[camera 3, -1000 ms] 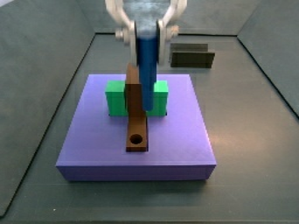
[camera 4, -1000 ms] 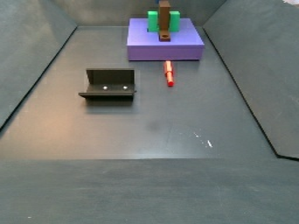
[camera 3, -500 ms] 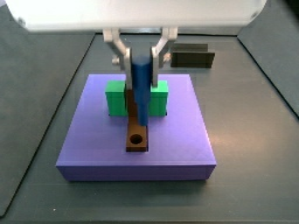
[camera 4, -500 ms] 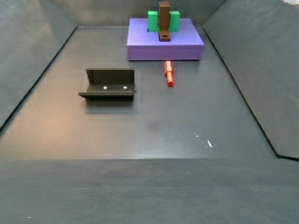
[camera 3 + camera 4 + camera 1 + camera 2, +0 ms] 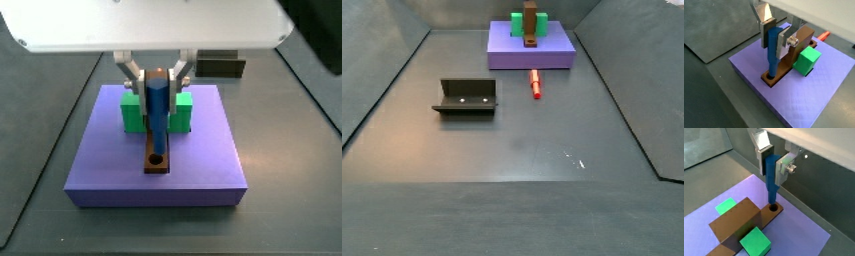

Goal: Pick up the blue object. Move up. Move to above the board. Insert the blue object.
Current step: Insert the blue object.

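Observation:
My gripper [image 5: 158, 86] is shut on the blue object [image 5: 159, 120], a slim upright peg, and holds it over the board [image 5: 158, 150]. In both wrist views the silver fingers [image 5: 765, 34] [image 5: 785, 166] clamp the peg's upper part [image 5: 773, 50] [image 5: 772, 178]. Its lower tip sits at the mouth of the round hole [image 5: 773, 207] at the board's end [image 5: 784, 67]. I cannot tell how deep it goes. The board lies across the lavender slab [image 5: 201, 175] between green blocks [image 5: 131, 112]. The gripper does not show in a side view, where the board [image 5: 531, 28] is at the far end.
A red peg [image 5: 535, 83] lies on the floor beside the lavender slab [image 5: 531, 55]; it also shows in a wrist view [image 5: 823, 36]. The fixture [image 5: 466, 97] stands on the floor, seen behind the slab in a side view [image 5: 219, 66]. Grey walls ring the floor.
My gripper has come straight down with the blue object. The peg's tip has dropped from above the hole to its mouth.

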